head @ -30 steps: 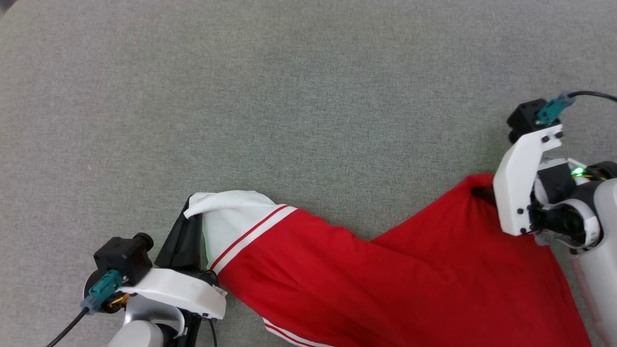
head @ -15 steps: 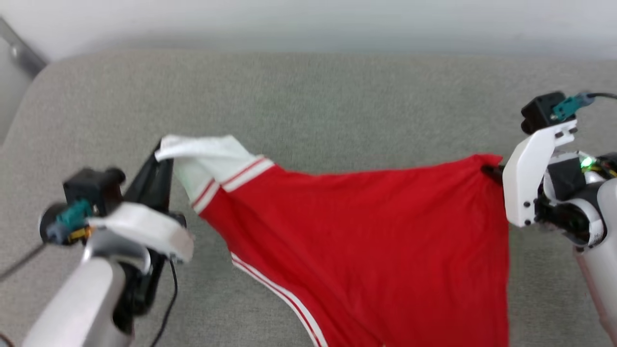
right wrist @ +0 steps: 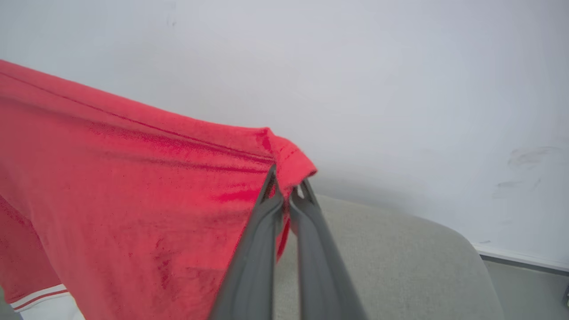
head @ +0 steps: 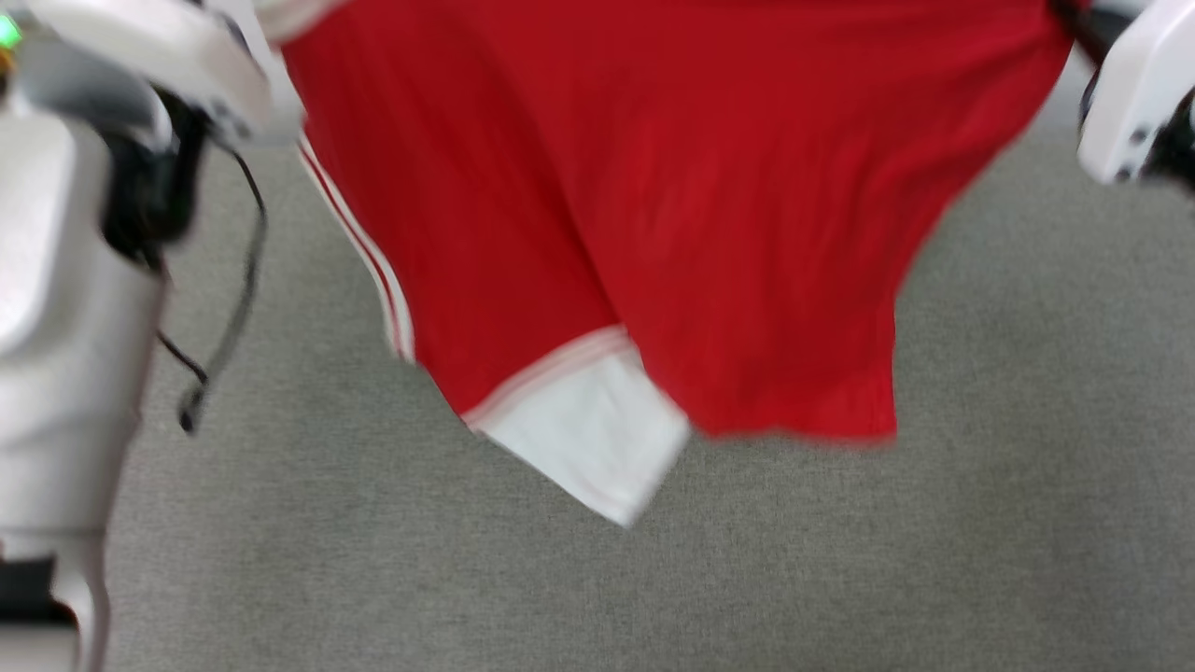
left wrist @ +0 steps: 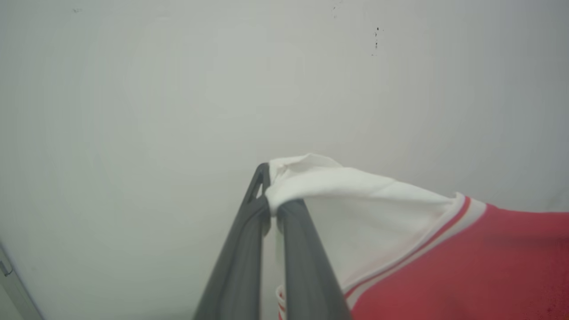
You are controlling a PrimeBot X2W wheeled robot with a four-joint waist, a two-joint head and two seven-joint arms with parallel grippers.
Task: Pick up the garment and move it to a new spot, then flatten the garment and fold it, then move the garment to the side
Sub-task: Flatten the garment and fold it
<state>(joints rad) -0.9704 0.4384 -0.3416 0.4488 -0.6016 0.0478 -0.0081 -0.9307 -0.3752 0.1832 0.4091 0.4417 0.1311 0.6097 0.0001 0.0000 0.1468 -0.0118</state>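
Garment [head: 653, 187] hangs between left gripper [left wrist: 272, 200], fingers clamped on white sleeve [left wrist: 346, 191], and right gripper [right wrist: 286, 186], fingers clamped on a red corner; such small bites risk slipping during the carry.

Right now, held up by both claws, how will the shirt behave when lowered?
Likely very floppy: the garment sags deeply between the left claw and right claw. Probably light: small pinches of fabric carry it. Its loose white sleeve dangles lowest, so it may fold under on landing.
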